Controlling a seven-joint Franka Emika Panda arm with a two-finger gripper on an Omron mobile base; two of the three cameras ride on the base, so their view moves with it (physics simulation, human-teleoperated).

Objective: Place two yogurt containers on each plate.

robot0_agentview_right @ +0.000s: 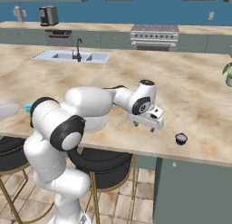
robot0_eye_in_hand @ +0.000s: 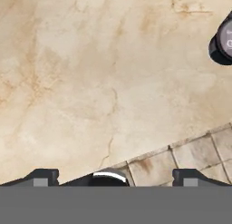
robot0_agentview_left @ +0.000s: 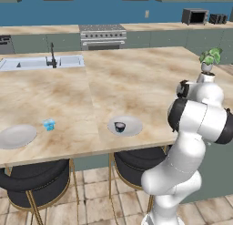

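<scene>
A pale grey plate (robot0_agentview_left: 132,123) near the counter's front edge holds one dark yogurt container (robot0_agentview_left: 119,127). Another plate (robot0_agentview_left: 17,135) lies bare at the far left, and a light blue yogurt container (robot0_agentview_left: 49,125) stands on the counter just right of it. A further dark yogurt container (robot0_agentview_right: 181,138) sits on the counter near the front edge, to the right of my gripper (robot0_agentview_right: 144,127). In the hand view this cup (robot0_eye_in_hand: 222,44) is at the right edge, well off from the gripper (robot0_eye_in_hand: 115,177). The jaws are open, with nothing between them.
The gripper hovers low over the counter's front edge (robot0_eye_in_hand: 172,146), with tiled floor below. Black stools (robot0_agentview_left: 136,162) stand under the counter. A potted plant (robot0_agentview_left: 209,60) is at the far right, and a sink (robot0_agentview_left: 43,62) at the back left.
</scene>
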